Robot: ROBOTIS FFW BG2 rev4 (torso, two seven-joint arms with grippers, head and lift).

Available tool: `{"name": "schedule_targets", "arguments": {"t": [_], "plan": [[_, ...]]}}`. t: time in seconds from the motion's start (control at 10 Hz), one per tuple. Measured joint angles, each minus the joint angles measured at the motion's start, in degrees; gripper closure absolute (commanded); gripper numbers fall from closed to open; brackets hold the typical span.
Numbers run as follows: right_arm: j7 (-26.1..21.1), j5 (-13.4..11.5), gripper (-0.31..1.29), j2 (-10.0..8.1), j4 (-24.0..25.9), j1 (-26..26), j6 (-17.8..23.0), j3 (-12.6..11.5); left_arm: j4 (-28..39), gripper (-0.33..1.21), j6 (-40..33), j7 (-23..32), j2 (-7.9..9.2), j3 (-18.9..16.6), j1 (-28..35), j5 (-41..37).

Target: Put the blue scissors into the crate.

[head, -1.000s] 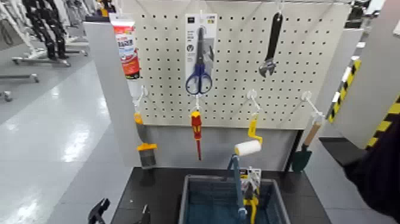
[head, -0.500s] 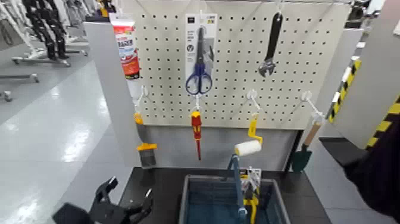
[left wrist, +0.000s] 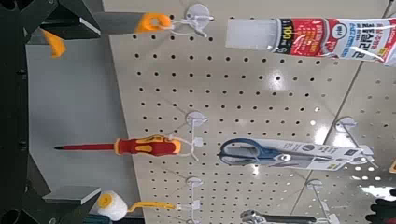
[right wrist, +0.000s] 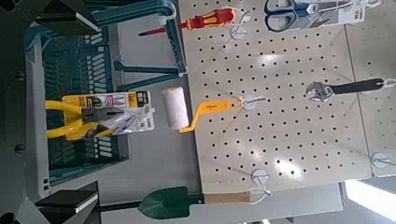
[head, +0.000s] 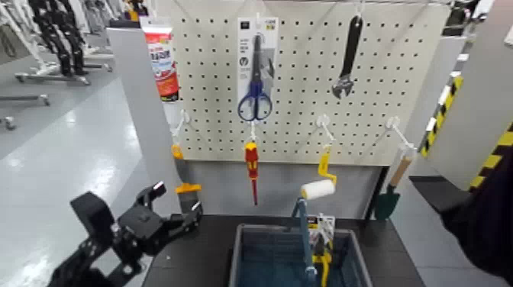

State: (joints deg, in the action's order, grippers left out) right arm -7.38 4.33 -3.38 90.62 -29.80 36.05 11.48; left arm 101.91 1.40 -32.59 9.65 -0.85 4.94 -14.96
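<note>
The left gripper (head: 177,203) hovers with its fingers spread wide and nothing between them, while the right gripper (right wrist: 68,112) is also open and empty. Above the left gripper, toward the robot's right, the blue scissors (head: 256,99) hang on the pegboard (head: 301,76); the crate (head: 239,256) sits to that gripper's right, lower down.

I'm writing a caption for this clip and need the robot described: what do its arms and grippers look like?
The left gripper is matte black and angular, with two blocky, jointed fingers whose tips show pale patches. The arm behind it is black too, with small grey-white spots near the wrist. The right gripper shows only as dark, wedge-shaped fingers.
</note>
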Motion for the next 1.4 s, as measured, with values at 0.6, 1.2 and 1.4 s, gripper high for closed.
{"name": "schedule_targets", "arguments": {"t": [0.6, 1.2, 1.4], "plan": [[0.00, -0.01, 0.07, -0.05, -0.23, 0.42, -0.11, 0.52, -3.66, 0.13, 1.91, -7.59, 1.40, 2.65, -11.81, -3.37], [0.00, 0.03, 0.07, -0.22, -0.22, 0.72, -0.27, 0.81, -10.29, 0.14, -1.36, -10.93, 1.86, 7.55, -21.77, -5.70], [0.01, 0.05, 0.07, -0.26, -0.19, 0.82, -0.28, 0.82, -12.69, 0.14, -2.46, -12.02, 2.11, 9.10, -25.14, -5.87]]}}
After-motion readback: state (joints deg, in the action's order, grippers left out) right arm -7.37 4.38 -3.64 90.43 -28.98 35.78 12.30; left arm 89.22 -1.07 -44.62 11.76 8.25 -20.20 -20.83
